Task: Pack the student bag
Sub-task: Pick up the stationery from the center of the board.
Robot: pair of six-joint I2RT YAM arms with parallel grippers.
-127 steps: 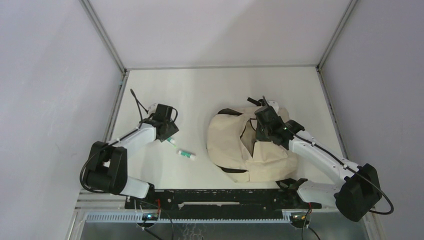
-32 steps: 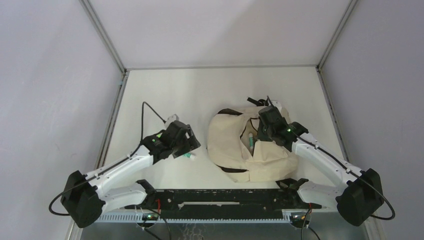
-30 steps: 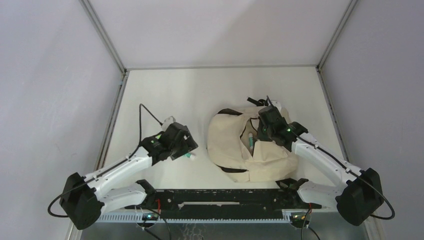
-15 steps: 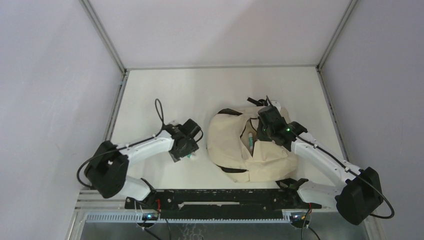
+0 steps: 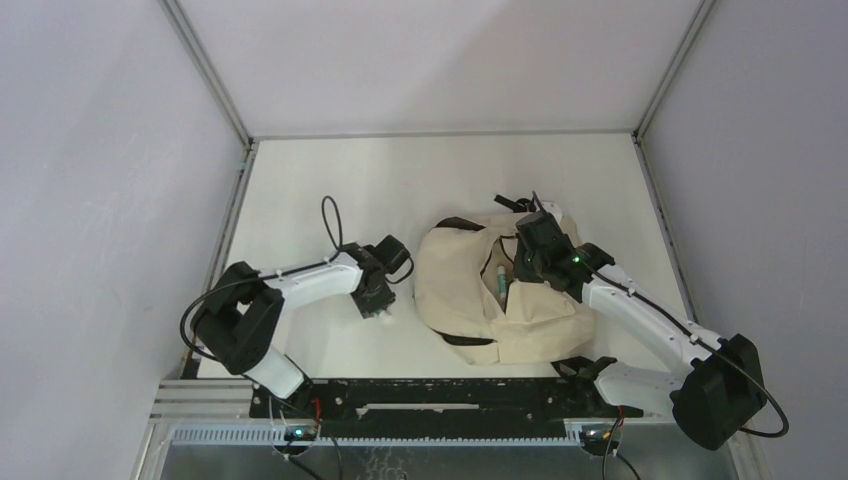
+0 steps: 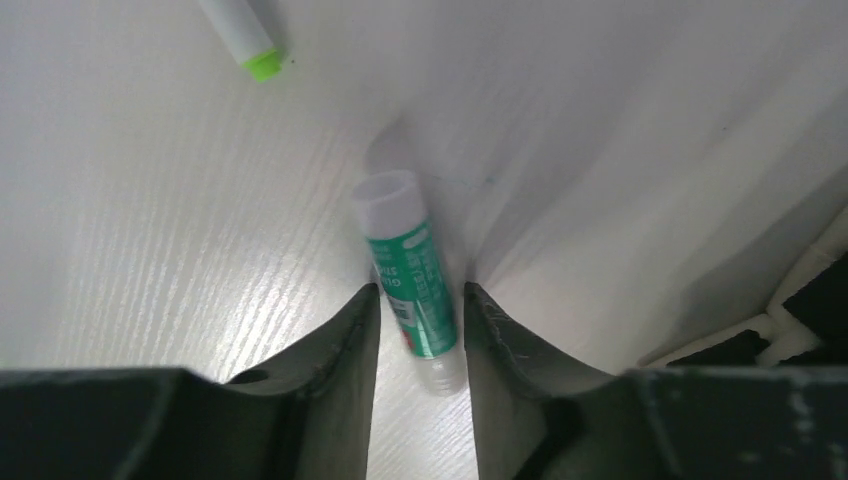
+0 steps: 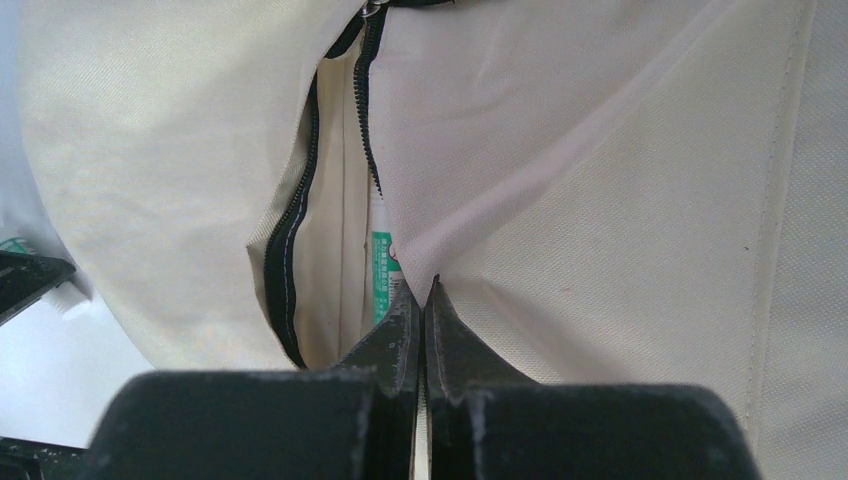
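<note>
- When the overhead view is taken first, the bag [image 5: 455, 290] is seen lying flat on the table [image 5: 400, 180], toward 4 o'clock from the table's middle, with its mouth gaping.
- The right gripper [image 5: 522, 268] is set on the bag's canvas at 3 o'clock of that mouth, and a glue stick [image 5: 497, 283] is seen inside the opening.
- The left gripper [image 5: 377, 303] is lowered to the table at 9 o'clock of the bag, just beside its edge.
- From the left wrist, a second stick [image 6: 408, 270] is shown lying on the table between the fingers [image 6: 335, 345], its white cap pointed to 11 o'clock.
- The jaws are parted just wider than this stick and straddle it. A thin gap is left on the 3 o'clock side, so no firm hold is shown.
- A marker [image 6: 240, 28] with a green tip is seen at 11 o'clock of the second stick, well apart from it.
- From the right wrist, the jaws are shown pressed tight together on a pinched fold of the bag's canvas.
- The black zip [image 7: 290, 230] is seen running open at 10 o'clock of the fingertips.
- The glue stick's green label is glimpsed inside the opening, just left of the fingertips.
</note>
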